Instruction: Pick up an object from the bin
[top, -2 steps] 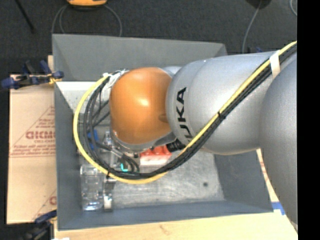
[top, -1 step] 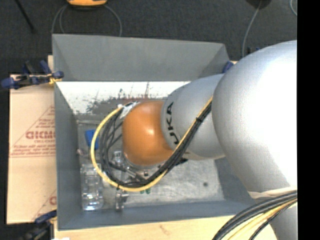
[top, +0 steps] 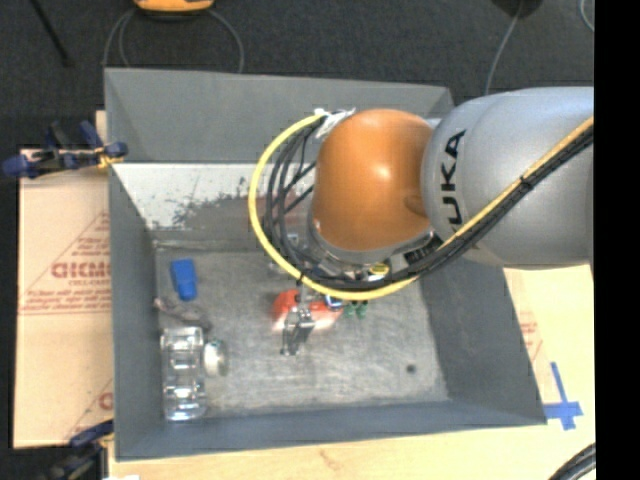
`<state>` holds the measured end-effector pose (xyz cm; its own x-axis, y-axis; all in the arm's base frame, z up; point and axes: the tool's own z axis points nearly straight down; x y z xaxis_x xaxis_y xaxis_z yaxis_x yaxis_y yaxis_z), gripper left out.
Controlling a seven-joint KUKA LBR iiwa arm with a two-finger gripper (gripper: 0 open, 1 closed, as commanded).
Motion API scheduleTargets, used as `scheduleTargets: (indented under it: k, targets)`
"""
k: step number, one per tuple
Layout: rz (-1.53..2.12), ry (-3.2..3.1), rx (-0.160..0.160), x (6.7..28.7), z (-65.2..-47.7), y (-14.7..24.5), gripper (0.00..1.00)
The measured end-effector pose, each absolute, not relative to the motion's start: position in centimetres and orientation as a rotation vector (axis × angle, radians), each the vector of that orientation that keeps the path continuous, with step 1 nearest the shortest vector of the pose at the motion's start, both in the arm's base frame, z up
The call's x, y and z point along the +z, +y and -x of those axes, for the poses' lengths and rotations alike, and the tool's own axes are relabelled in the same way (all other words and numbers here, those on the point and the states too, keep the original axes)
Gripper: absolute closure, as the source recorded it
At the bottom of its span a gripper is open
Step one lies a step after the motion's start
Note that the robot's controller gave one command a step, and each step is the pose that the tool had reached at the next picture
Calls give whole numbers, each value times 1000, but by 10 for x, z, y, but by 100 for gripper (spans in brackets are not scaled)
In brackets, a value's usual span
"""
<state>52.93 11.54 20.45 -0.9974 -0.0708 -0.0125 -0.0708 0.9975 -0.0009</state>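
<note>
My gripper (top: 294, 336) hangs below the orange wrist cover, near the middle of the bin floor. Right beside its fingers, on their upper side, lies a small red-orange thing (top: 284, 304) with a white part. I cannot tell whether the fingers touch it or hold it. A small green thing (top: 357, 309) lies just to the right of it, partly under the wrist.
A blue block (top: 183, 279) lies at the left of the bin floor. Below it, in the front left corner, a clear plastic piece (top: 184, 370) lies along the left wall. The arm and its cables cover the back right of the bin.
</note>
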Motion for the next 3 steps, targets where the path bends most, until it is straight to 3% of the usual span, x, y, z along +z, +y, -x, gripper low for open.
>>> scheduleTargets:
  k: [1,2,3]
  targets:
    - [633,3069,1,75,-572,70,0]
    - [624,3061,5,80,-575,72,100]
    - [737,3040,-4,246,-587,57,100]
